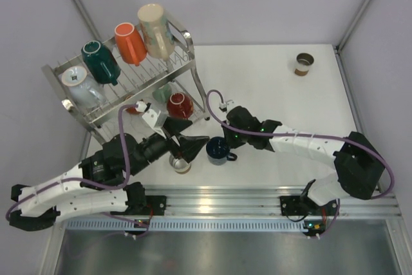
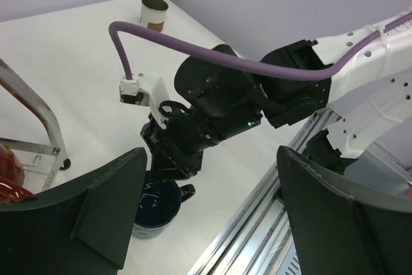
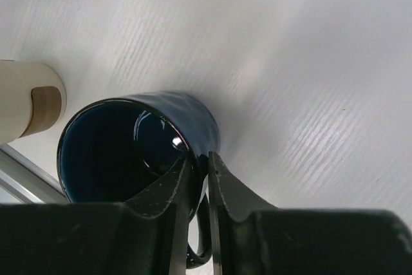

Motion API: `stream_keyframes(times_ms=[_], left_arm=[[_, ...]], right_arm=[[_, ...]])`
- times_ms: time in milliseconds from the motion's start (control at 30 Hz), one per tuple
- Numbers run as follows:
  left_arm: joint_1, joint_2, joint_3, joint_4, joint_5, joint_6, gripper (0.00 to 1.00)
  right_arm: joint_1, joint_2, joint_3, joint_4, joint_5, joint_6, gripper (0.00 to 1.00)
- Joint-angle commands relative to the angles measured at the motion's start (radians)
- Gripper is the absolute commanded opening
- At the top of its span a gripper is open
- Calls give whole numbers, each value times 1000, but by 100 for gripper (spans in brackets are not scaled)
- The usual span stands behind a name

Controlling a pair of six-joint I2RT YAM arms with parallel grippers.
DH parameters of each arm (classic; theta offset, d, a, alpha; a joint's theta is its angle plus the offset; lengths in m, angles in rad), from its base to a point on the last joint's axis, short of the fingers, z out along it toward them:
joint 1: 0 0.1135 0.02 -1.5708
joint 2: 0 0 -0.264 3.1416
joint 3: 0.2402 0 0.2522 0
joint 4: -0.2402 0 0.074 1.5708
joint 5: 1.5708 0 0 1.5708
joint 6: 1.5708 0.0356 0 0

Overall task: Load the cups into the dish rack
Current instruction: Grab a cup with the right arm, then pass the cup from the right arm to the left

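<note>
The right claw (image 3: 198, 159) is clenched on the navy mug (image 3: 116, 152), with one finger inside the rim and one outside, just beside the handle. The mug stands upright on the tabletop (image 1: 290, 107), just in front of the rack (image 1: 119, 91) and outside it. The left claw (image 1: 185, 134) is released, jaws wide, near a cream cup (image 1: 180, 164) that stands beside the mug, also in front of the rack. The rack's upper tier carries a pale cup (image 1: 80, 83), a teal cup (image 1: 100, 61), an orange cup (image 1: 131, 43) and a beige cup (image 1: 156, 30). A red cup (image 1: 180, 104) sits on its lower tier. A brown cup (image 1: 304, 64) stands well apart, off to the rack's right.
</note>
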Motion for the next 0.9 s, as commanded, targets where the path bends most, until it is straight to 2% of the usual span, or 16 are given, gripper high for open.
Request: stream_keyframes(times_ms=[0, 167, 300, 367, 567, 633, 767, 800, 867], left_arm=[[-4, 16, -17, 99, 66, 43, 87], [-4, 66, -17, 116, 115, 48, 86], [-4, 129, -2, 128, 150, 36, 83], [-2, 158, 1, 148, 146, 8, 83], [41, 264, 9, 251, 254, -93, 84], [93, 313, 32, 331, 406, -134, 84], [168, 405, 58, 439, 579, -226, 83], [183, 425, 50, 470, 608, -246, 82], [241, 445, 43, 555, 696, -318, 81]], right_arm=[[15, -15, 24, 65, 27, 13, 13], [-24, -86, -19, 105, -19, 27, 0], [-112, -159, -77, 166, -124, 53, 0], [-154, -210, -131, 203, -228, 85, 0], [-381, -407, -248, 278, -426, 183, 0], [-494, -464, -263, 310, -482, 238, 0], [-706, -579, -249, 329, -595, 327, 0], [-793, -593, -246, 350, -665, 353, 0], [-881, -624, -242, 434, -733, 456, 0]])
